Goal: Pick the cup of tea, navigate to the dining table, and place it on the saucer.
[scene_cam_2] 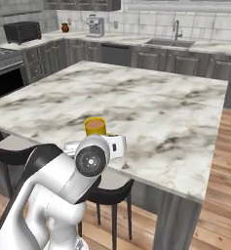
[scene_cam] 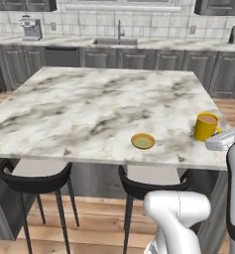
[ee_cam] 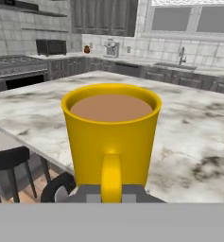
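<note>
Your end effector (ee_cam: 111,193) is clenched on the handle of the cup of tea (scene_cam: 206,127), holding it over the near right part of the counter (scene_cam: 89,109), well right of the saucer (scene_cam: 143,141). Treat it as rigid, smooth, nearly full: keep it level, since a handle grip lets it swing.

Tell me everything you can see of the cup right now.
The cup is a small glossy yellow mug, slightly tapered, upright and nearly full of brown tea. Its loop handle faces the hand camera, and the gripper is shut on that handle. In the left base view the cup is over the near right part of the marble table, to the right of the saucer and apart from it. Whether its base touches the tabletop cannot be told.
</note>
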### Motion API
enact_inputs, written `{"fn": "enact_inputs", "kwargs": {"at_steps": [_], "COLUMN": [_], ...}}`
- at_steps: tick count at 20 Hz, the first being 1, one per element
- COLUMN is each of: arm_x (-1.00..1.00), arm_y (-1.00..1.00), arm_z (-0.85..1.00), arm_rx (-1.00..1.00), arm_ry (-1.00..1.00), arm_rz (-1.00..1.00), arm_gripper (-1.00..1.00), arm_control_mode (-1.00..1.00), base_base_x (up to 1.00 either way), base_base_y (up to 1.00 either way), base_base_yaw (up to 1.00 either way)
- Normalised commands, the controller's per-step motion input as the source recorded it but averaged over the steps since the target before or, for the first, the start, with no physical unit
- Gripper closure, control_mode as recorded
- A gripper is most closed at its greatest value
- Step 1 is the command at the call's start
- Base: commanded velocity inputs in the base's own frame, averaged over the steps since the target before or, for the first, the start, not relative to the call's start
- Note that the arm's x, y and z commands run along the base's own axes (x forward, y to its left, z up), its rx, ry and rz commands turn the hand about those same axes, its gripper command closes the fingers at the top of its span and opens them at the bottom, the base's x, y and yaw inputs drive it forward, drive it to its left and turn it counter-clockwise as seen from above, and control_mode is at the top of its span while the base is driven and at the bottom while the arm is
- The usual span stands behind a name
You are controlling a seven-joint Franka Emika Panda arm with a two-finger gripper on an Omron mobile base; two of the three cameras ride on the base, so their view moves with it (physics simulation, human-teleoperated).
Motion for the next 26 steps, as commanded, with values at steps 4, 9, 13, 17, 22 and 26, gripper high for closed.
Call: {"fn": "enact_inputs", "kwargs": {"at_steps": [4,9,13,17,22,26], "arm_x": [0.00,0.00,0.00,0.00,0.37,0.49], "arm_y": [0.00,0.00,0.00,0.00,0.23,0.31], "arm_z": [0.00,0.00,0.00,0.00,-0.01,-0.19], "arm_rx": [0.00,0.00,0.00,0.00,0.00,0.00], "arm_ry": [0.00,0.00,0.00,0.00,0.00,0.00], "arm_rz": [0.00,0.00,0.00,0.00,-0.02,0.14], "arm_gripper": [1.00,1.00,1.00,1.00,1.00,1.00], "arm_control_mode": [1.00,1.00,1.00,1.00,-1.00,-1.00], "base_base_x": [0.55,0.51,0.59,0.64,0.25,0.00], "base_base_y": [0.20,0.24,0.27,0.32,0.13,0.00], "base_base_yaw": [-0.15,-0.15,-0.13,-0.12,-0.04,0.00]}}
